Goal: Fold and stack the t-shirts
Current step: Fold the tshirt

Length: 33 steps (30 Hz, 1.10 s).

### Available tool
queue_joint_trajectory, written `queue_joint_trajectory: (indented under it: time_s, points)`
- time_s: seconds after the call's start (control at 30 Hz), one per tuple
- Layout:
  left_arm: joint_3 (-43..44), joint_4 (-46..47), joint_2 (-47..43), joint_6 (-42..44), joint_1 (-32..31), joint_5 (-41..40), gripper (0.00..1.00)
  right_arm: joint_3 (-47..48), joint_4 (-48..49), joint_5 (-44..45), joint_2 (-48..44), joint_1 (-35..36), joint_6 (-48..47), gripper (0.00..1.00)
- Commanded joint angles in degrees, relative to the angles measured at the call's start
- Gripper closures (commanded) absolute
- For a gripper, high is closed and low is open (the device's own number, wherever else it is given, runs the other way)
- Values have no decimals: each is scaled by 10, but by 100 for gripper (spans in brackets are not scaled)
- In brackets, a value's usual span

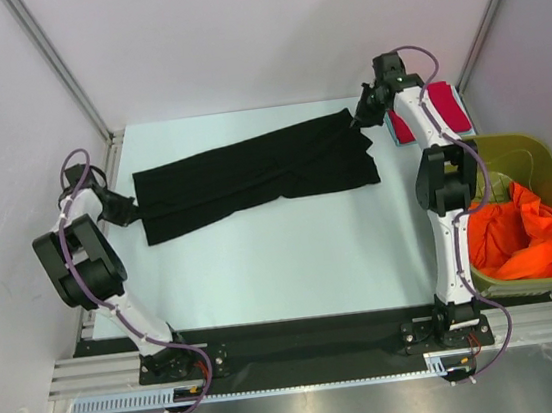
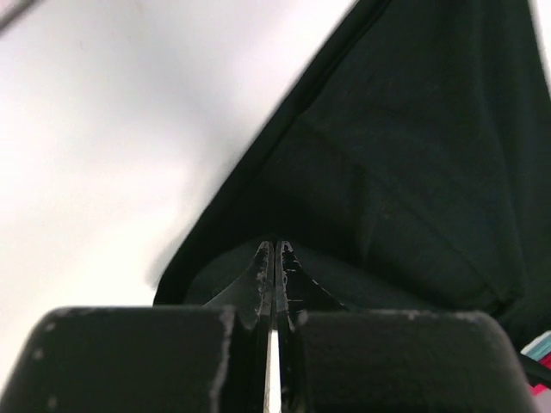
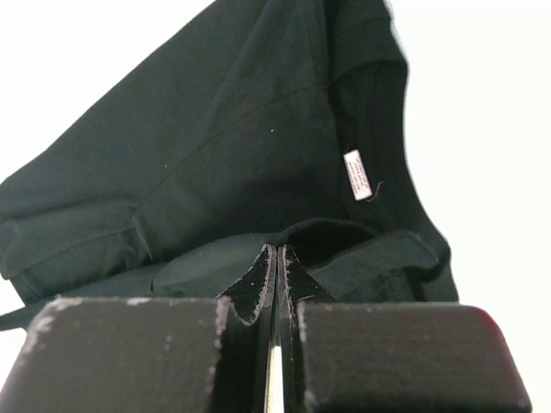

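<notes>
Soft, light and limp, the black cloth t-shirt (image 1: 252, 174) hung stretched between the left pincer (image 1: 127, 211) and right pincer (image 1: 356, 121), each clamped on an end edge, probably the soundest hold.

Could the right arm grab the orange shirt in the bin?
Probably not yet: the right gripper is shut on the black t-shirt. The orange t-shirt lies uncovered in the bin beside that arm.
</notes>
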Motion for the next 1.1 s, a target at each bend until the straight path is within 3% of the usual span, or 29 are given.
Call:
queue_joint_trajectory:
  time_s: [0.0, 0.37, 1.07]
  points:
    - [40, 0, 1, -12, -1, -28, 100, 27, 23, -27, 7, -1, -1, 100]
    - [143, -19, 90, -23, -3, -20, 100, 25, 60, -29, 21, -1, 24, 100]
    - [225, -31, 170, -25, -3, -10, 100, 63, 131, -47, 80, -13, 73, 100]
